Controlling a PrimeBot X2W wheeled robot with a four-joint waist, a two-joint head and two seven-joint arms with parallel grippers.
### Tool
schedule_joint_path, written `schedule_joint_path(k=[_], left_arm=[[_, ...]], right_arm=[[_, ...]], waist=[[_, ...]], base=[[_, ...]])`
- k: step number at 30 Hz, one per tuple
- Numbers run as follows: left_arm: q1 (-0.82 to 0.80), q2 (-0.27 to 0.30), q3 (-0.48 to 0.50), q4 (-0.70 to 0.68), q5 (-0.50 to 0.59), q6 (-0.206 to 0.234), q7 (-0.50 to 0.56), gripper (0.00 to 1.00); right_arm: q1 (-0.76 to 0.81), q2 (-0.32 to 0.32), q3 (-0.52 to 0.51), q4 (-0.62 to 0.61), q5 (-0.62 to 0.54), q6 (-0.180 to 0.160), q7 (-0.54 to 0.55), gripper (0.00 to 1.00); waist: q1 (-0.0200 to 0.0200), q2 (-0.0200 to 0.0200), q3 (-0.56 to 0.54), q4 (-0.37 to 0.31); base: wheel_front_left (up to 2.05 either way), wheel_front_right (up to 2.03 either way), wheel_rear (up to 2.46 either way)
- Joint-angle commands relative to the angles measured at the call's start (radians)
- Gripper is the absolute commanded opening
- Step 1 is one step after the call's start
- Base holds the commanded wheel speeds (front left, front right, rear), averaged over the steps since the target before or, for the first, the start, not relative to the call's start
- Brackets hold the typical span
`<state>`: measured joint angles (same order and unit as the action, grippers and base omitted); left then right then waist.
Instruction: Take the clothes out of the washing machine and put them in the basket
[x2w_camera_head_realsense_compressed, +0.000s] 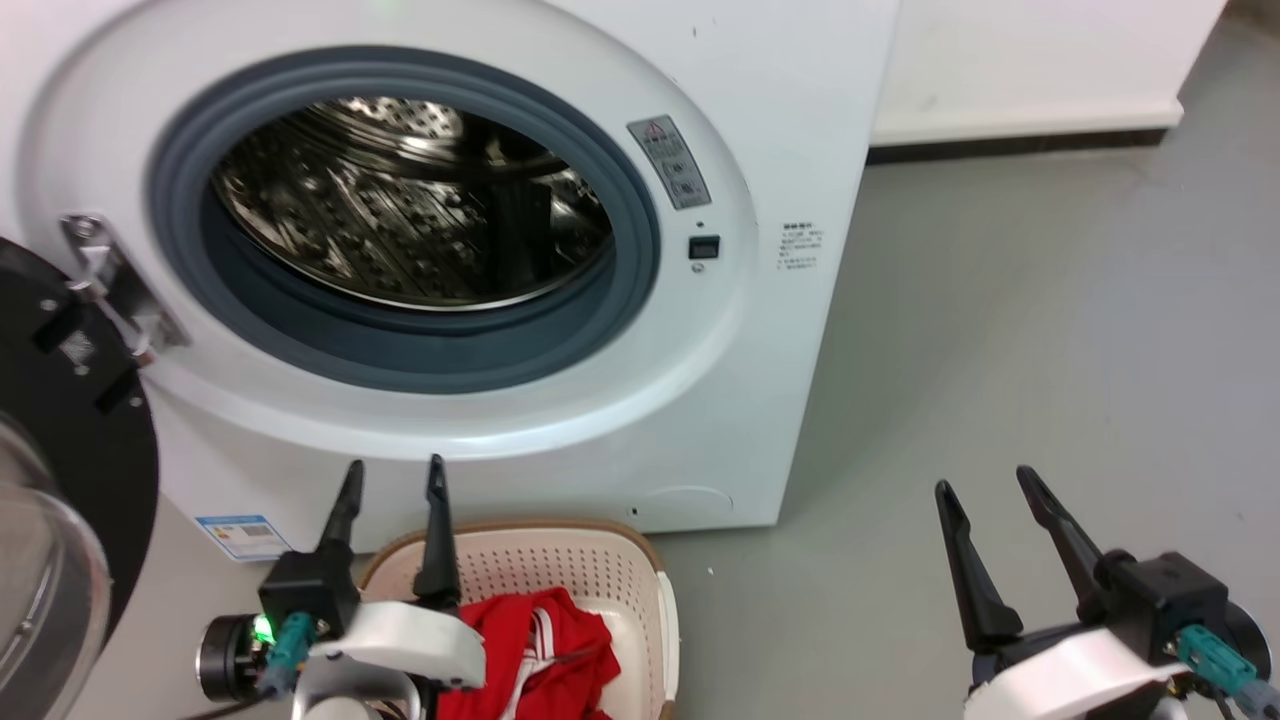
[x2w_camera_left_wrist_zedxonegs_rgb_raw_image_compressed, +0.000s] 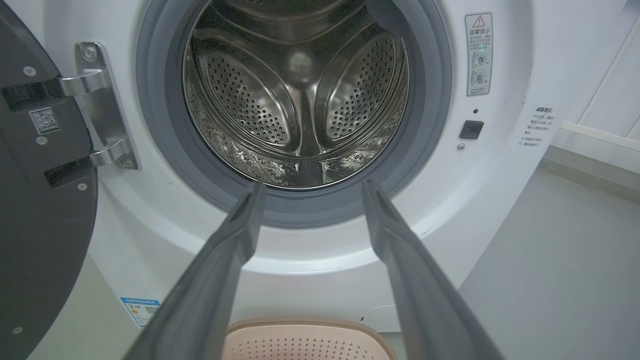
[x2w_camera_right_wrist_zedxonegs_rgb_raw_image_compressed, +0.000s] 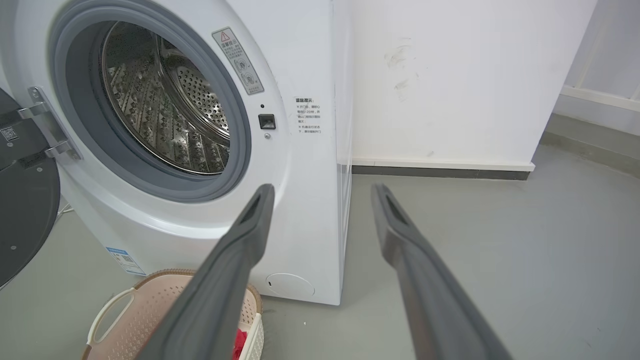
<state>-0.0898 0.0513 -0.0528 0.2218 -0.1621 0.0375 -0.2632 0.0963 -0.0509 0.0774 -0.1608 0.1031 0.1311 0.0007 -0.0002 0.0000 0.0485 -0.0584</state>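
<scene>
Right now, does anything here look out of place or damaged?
Nothing serious: the washing machine has its door open, its drum looks empty, the red clothes lie inside the basket. Only faint scuff marks smudge the white wall.

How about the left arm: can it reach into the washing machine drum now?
Probably yes: the door stands open aside, the left end effector is open and faces the drum, nothing between them.

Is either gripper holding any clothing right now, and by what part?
Nothing is held. The left gripper and right gripper are both open and empty; the red clothes lie in the basket.
</scene>
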Motion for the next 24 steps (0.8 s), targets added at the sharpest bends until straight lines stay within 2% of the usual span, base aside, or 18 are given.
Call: schedule_joint_path(k=[1, 14, 24], left_arm=[[0.015, -0.002, -0.005, -0.009, 0.005, 0.006, -0.002, 1.0], [0.145, 0.02, -0.073, -0.24, 0.05, 0.032, 0.056, 1.0], [0.208, 0.032, -0.079, -0.291, 0.033, 0.039, 0.117, 1.0]], right_arm=[[0.016, 0.001, -0.003, -0.005, -0.003, -0.001, 0.002, 1.0], [0.093, 0.001, -0.048, -0.029, -0.006, -0.001, 0.013, 1.0], [0.109, 0.001, -0.055, -0.039, 0.003, -0.001, 0.015, 1.0]], waist=[[0.0002, 0.0, -0.026, 0.019], [0.0002, 0.0, -0.099, 0.059], [0.0002, 0.0, -0.114, 0.073]], base=[[0.0, 0.0, 0.0], [0.0, 0.0, 0.0], [0.0, 0.0, 0.0]])
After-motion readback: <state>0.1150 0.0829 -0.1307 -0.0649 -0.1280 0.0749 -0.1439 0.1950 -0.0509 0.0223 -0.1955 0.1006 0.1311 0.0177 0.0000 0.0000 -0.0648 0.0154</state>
